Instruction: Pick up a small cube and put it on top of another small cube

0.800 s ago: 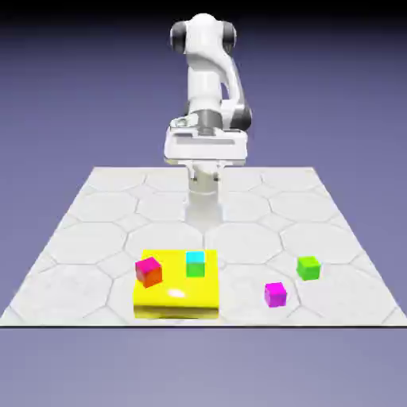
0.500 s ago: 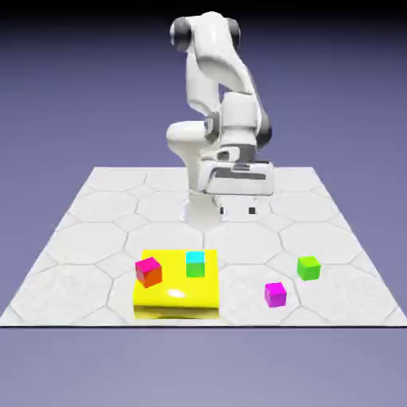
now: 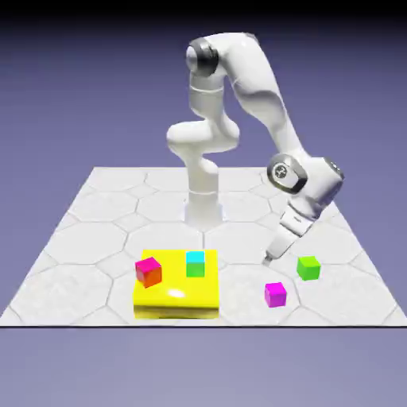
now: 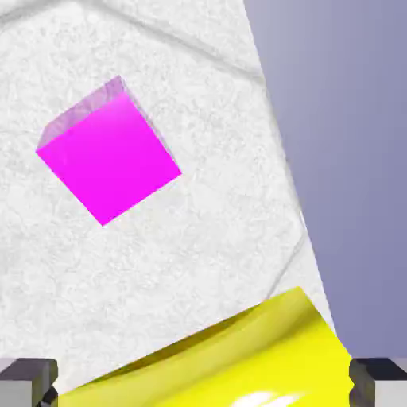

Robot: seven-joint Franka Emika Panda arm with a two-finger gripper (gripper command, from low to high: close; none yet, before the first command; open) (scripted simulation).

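Item: magenta cube [image 3: 275, 295], small. Lies on the table [image 3: 71, 290] near its near edge, right of the middle in the exterior view; below the gripper [image 3: 269, 260] and closer to the near edge, apart from it. In the hand view it sits in the upper left, well away from both fingertips [image 4: 28, 385].

Item: gripper. Tilted, its tip pointing down toward the exterior view's left, above the table. Jaws wide apart, a broad gap between the tips, holding nothing.

Item: yellow block [image 3: 176, 294], low and wide, glossy, with a bright highlight. Rests on the table near its near edge, left of the magenta cube; its surface shows between the fingertips at the bottom of the hand view. It carries two cubes, set apart:
- cyan-topped cube [image 3: 195, 265], green side, upright near the far edge of the block, toward its right edge;
- cube with magenta top and red-orange sides [image 3: 149, 273], turned at an angle, at the block's left edge

Item: green cube [image 3: 308, 269]. On the table, right of the magenta cube and farther from the near edge, near the right edge.

Appearance of the magenta cube: top flat, saturated, evenly coloured; one side paler and mottled in the hand view, where the cube stands corner-down like a diamond; edges crisp
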